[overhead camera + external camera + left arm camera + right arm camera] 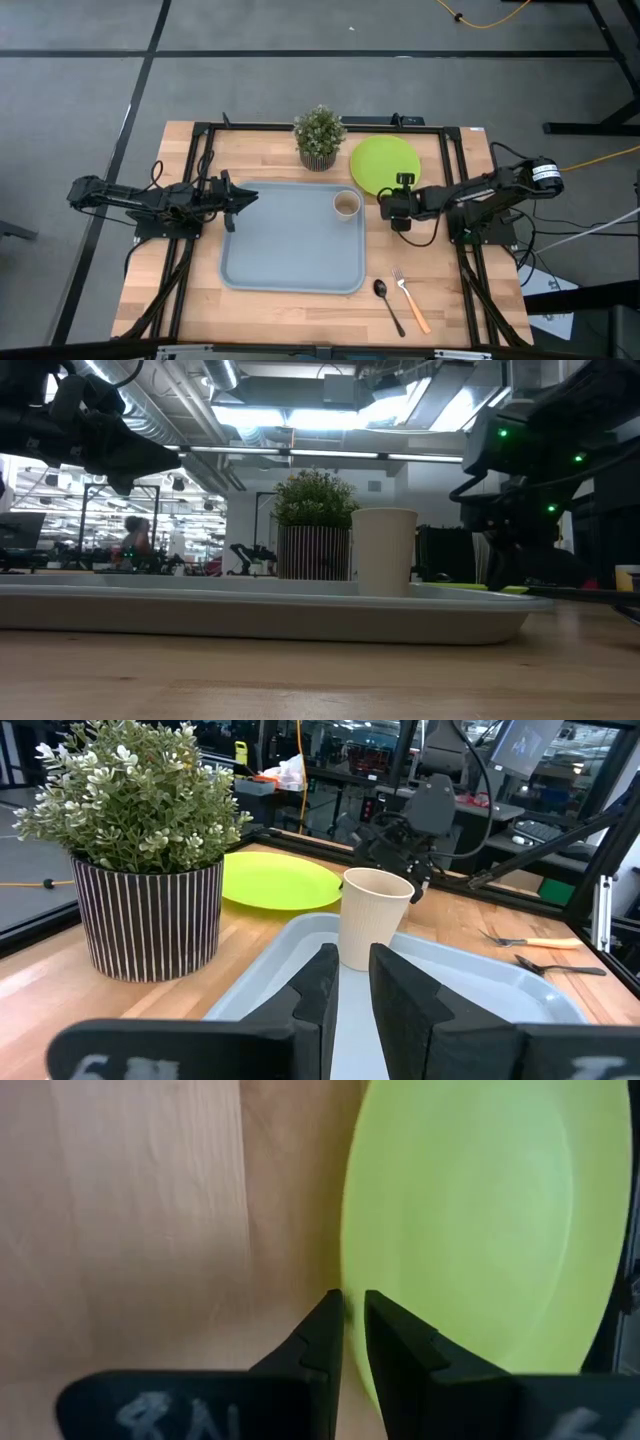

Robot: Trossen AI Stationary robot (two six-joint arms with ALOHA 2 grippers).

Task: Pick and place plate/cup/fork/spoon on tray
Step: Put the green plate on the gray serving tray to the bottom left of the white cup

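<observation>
While the cup (346, 204) already stands upright in the upper right corner of the tray (290, 270), the plate (384, 163) is still on the bare wood, upper right of centre in the high view, just beyond the tray's top right corner and beside the potted plant (319, 136). The right gripper (403, 182) sits at the plate's lower edge, pointing up-frame at it; in the right wrist view its fingers (325, 1330) are narrowed to a slim gap with the plate rim (352, 1305) lined up at that gap, nothing gripped that I can see. The plate is round, so no long axis matters; the rim edge is the target. The right arm is clearly nearer. The left gripper (236, 198) waits over the tray's left edge, fingers close together, holding nothing. The fork (410, 296) and spoon (387, 303) lie lower right of the tray, side by side, handles toward the bottom right. No readable brand or label; only blurred pale marks on the gripper bodies.
</observation>
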